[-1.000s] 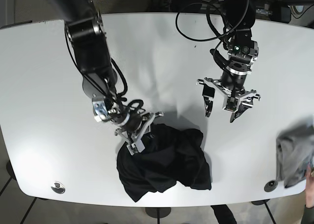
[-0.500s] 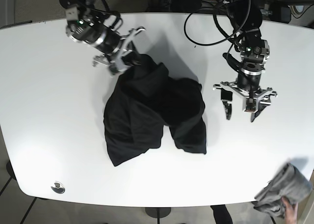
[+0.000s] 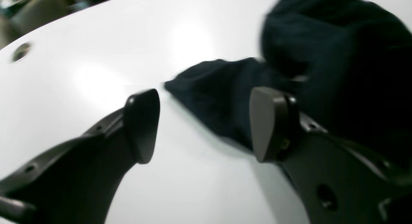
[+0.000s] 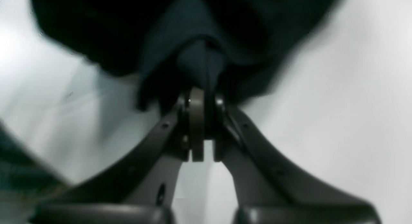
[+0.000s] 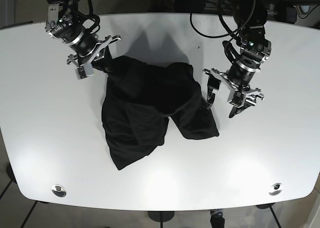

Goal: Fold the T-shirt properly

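Note:
A black T-shirt (image 5: 150, 108) lies crumpled on the white table (image 5: 45, 138), spread from the back left toward the front. My right gripper (image 5: 97, 60) at the base view's left is shut on a bunched fold of the shirt (image 4: 199, 66) at its back-left corner. My left gripper (image 5: 222, 99) at the base view's right is open beside the shirt's right edge, its fingers (image 3: 141, 124) apart over bare table, with a dark shirt corner (image 3: 222, 98) just beyond them.
Two round inserts sit in the table near the front edge, one at the left (image 5: 58, 190) and one at the right (image 5: 275, 189). Cables hang behind the left arm (image 5: 220, 28). The table's edge curves at both front corners.
My right gripper has dragged the shirt's corner further left and spread the cloth wider. My left gripper has stayed nearly in place. The grey cloth at the front right is gone.

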